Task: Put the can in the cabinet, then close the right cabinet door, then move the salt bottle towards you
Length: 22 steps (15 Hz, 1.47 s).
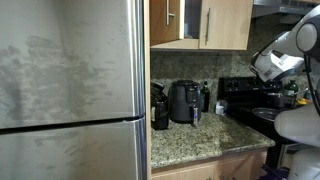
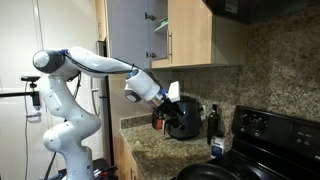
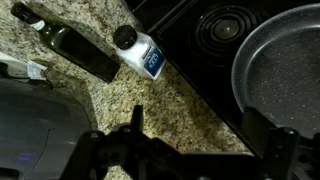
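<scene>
Salt bottle (image 3: 140, 50) plainest in wrist view

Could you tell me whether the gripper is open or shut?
Open: in the wrist view the gripper has its fingers wide apart, holding nothing.

We log a speckled granite countertop (image 1: 205, 140). A black air fryer (image 1: 183, 102) stands on it. A smaller black appliance (image 1: 159, 108) sits just beside the fryer. A dark glass bottle (image 3: 75, 48) is on the fryer's opposite side, and the salt bottle (image 3: 140, 52) is just beyond that bottle, farther from the fryer.
</scene>
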Each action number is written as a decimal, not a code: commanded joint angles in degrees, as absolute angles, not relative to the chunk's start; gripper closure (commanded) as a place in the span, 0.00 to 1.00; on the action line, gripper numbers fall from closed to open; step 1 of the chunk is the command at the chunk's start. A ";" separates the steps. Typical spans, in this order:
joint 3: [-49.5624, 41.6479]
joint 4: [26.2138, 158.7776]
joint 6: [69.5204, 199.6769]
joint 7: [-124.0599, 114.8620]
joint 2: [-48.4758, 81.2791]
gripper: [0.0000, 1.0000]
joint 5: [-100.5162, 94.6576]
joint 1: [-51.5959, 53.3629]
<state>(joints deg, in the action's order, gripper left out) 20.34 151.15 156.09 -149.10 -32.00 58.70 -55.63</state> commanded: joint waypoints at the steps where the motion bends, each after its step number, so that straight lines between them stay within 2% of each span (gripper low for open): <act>1: 23.84 151.77 155.70 -149.10 -32.58 0.00 57.10 -60.28; 3: 26.58 152.02 156.04 -149.09 -32.80 0.00 59.83 -63.26; 4: 23.81 151.36 156.05 -149.12 -32.04 0.00 58.46 -59.96; 7: 25.51 151.53 156.05 -149.16 -32.05 0.00 58.72 -62.05; 9: 27.06 152.91 147.36 -149.15 -33.67 0.00 51.90 -67.09; 10: 23.98 152.56 143.93 -148.87 -34.02 0.00 50.03 -64.10; 13: 23.69 151.56 134.85 -148.73 -34.25 0.00 39.77 -66.41; 15: 25.44 151.39 132.00 -149.18 -35.01 0.00 34.39 -69.14; 16: 23.73 151.81 135.17 -149.21 -33.81 0.00 37.70 -65.93; 19: 24.49 151.81 133.73 -149.20 -34.45 0.00 35.32 -67.60; 22: 25.27 151.10 125.58 -149.20 -34.78 0.00 29.81 -69.92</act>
<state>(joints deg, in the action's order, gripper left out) 24.68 151.79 131.58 -149.20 -34.47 34.41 -68.02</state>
